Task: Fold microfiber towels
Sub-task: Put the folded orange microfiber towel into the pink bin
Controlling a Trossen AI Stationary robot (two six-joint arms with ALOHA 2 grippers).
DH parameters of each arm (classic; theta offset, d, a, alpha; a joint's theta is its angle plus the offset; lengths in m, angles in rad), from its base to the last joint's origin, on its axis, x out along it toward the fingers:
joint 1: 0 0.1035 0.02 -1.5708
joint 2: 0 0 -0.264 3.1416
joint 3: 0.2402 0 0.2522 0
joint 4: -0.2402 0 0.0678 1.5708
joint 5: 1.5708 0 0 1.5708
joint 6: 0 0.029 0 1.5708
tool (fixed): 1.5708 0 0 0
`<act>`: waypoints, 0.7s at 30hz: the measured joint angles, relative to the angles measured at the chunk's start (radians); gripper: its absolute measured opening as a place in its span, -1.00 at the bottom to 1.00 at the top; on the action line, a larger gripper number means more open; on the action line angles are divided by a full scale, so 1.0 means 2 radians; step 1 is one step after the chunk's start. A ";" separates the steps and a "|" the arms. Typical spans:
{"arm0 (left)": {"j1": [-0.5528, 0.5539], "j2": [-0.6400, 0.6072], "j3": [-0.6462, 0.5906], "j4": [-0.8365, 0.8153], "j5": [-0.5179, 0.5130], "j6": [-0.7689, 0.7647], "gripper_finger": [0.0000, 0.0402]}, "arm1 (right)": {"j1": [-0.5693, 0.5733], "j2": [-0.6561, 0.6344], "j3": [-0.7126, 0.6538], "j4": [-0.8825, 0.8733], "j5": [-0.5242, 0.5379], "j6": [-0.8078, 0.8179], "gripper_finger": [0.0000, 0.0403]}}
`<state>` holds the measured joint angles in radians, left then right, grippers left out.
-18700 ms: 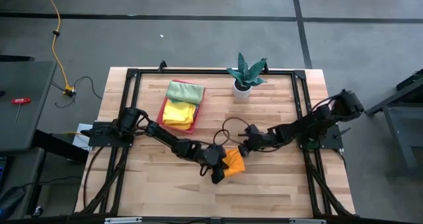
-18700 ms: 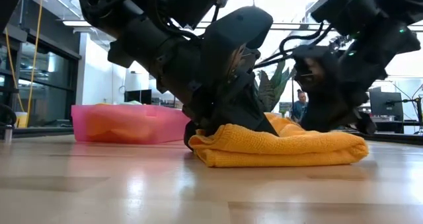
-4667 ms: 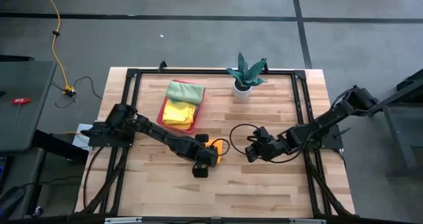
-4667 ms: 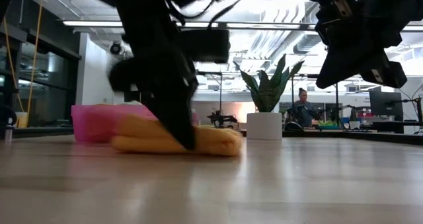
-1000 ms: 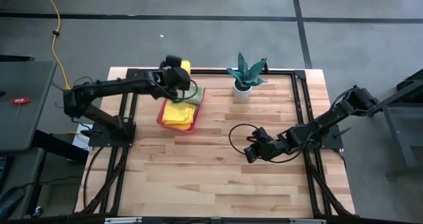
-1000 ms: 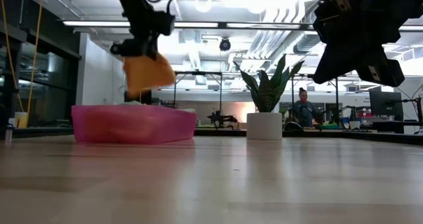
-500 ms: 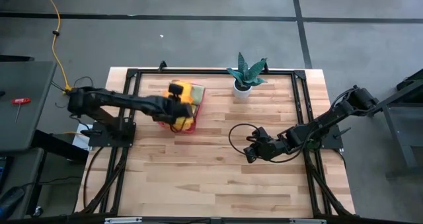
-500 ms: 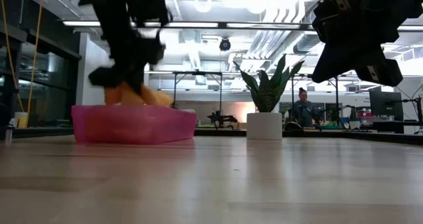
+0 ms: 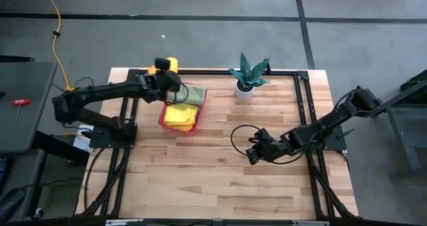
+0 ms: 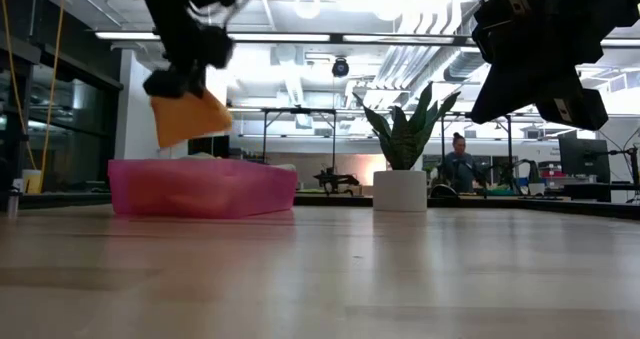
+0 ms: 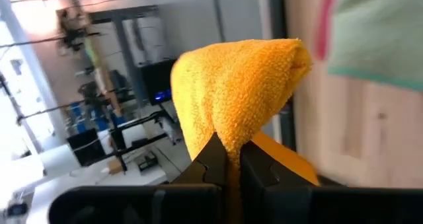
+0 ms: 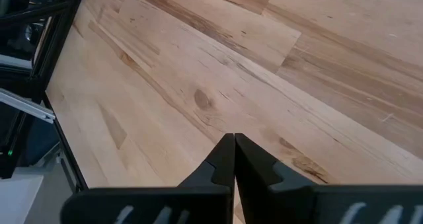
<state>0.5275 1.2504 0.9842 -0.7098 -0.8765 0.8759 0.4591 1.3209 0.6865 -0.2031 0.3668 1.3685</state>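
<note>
While raised above the pink tray, left gripper jaws clamp orange towel, right gripper jaws pressed together.

You have the orange towel in the air, a folded bundle hanging above the far-left corner of the table and pinched between the left gripper's closed fingers. Your light green towel lies folded at the far end of the pink tray, near the table's far edge. A yellow towel lies folded just in front of it, touching it.
</note>
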 joint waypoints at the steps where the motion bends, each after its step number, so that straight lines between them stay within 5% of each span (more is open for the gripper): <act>1: -0.003 0.015 0.000 -0.001 0.002 -0.004 -1.00 | 0.000 0.000 0.000 0.000 0.000 0.000 -1.00; 11: -0.076 0.162 -0.001 0.029 -0.011 -0.102 -1.00 | 0.001 0.000 0.000 0.016 -0.002 -0.004 -1.00; 21: -0.151 0.172 0.009 0.041 0.075 -0.273 -1.00 | 0.004 0.000 0.000 0.013 0.001 -0.009 -1.00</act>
<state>0.2252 1.5944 1.0032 -0.6272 -0.7257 0.3298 0.4675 1.3209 0.6865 -0.1762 0.3697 1.3496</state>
